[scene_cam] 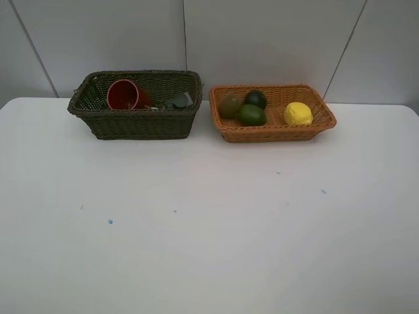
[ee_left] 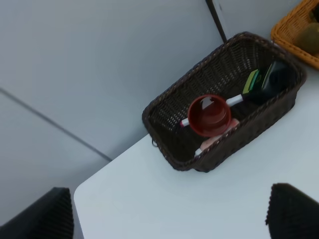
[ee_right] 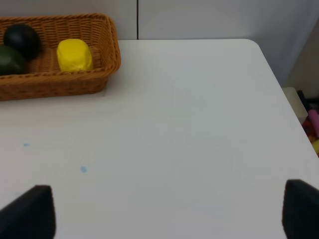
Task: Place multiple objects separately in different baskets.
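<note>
From the high camera, the white desk (scene_cam: 209, 229) lies bare of loose items: the red cup (scene_cam: 122, 95) and a grey bottle (scene_cam: 178, 101) rest in the dark olive basket (scene_cam: 135, 123), while the kiwi (scene_cam: 229, 104), mangosteen (scene_cam: 256, 99), lime (scene_cam: 251, 115) and lemon (scene_cam: 298, 114) sit in the orange-tan basket (scene_cam: 275, 133). The sorting appears complete; neither arm shows here.

The left wrist camera looks down into the dark basket (ee_left: 169, 99), where the cup (ee_left: 209, 115) lies over a white marker (ee_left: 234, 100) and a pink object (ee_left: 215, 141), likely the spray bottle, mostly hidden beneath it. The dark bottle (ee_left: 271, 82) lies at the far end. The left gripper (ee_left: 167, 211) hangs spread wide and empty, only its fingertips in frame.

The right wrist camera shows the tan basket (ee_right: 107, 69) cut off at the edge, with lemon (ee_right: 74, 55), mangosteen (ee_right: 22, 40) and part of the lime (ee_right: 10, 59); the kiwi is out of frame. The right gripper (ee_right: 169, 211) is likewise spread, holding nothing.
</note>
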Controlling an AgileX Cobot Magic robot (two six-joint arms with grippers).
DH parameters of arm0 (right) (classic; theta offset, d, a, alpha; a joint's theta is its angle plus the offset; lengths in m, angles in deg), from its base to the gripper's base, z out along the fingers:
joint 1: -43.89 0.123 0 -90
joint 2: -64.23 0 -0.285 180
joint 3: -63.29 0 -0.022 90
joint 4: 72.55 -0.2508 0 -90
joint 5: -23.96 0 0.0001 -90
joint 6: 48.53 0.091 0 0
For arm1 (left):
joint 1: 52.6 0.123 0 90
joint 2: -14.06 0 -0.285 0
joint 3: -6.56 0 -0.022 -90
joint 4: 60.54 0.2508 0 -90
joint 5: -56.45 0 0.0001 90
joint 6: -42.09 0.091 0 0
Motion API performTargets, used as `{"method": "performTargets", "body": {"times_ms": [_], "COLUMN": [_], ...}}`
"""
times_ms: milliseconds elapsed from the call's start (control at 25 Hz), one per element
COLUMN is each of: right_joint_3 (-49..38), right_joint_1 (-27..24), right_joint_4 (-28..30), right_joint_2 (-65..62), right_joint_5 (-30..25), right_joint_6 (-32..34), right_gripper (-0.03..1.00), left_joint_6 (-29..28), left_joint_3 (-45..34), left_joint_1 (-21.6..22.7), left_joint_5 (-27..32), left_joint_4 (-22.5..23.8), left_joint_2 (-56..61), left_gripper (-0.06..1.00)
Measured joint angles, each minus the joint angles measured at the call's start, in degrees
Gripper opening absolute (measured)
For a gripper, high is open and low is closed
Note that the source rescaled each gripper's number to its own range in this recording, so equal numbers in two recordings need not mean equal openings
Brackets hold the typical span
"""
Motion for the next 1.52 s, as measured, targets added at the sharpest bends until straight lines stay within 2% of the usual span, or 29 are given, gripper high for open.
{"method": "performTargets", "body": {"times_ms": [200,360,480,640,800,1000,1200,1520], "right_joint_3": [0.00,0.00,0.00,0.00,0.00,0.00,0.00,0.00], "right_joint_1": [0.00,0.00,0.00,0.00,0.00,0.00,0.00,0.00], "right_joint_4": [0.00,0.00,0.00,0.00,0.00,0.00,0.00,0.00], "right_joint_2": [0.00,0.00,0.00,0.00,0.00,0.00,0.00,0.00], "right_joint_5": [0.00,0.00,0.00,0.00,0.00,0.00,0.00,0.00], "right_joint_6": [0.00,0.00,0.00,0.00,0.00,0.00,0.00,0.00], "right_gripper": [1.00,1.00,1.00,1.00,1.00,1.00,1.00,1.00], "left_joint_6": [-1.99,-2.11,-1.76,1.10,2.43,2.18,-1.13,-3.39], "left_joint_3": [-9.79,-17.24,-21.47,-26.39,-31.88,-39.78,-44.30,-49.82], "left_joint_1": [1.34,7.58,13.69,20.76,24.69,25.98,25.98,25.98], "left_joint_5": [0.08,0.29,0.29,0.34,0.34,0.34,-1.04,-6.90], "left_joint_4": [0.14,-1.10,-4.57,-11.37,-17.05,-20.73,-23.68,-24.27], "left_joint_2": [13.22,22.93,29.40,36.58,42.49,48.42,48.77,48.77], "left_gripper": [1.00,1.00,1.00,1.00,1.00,1.00,1.00,1.00]}}
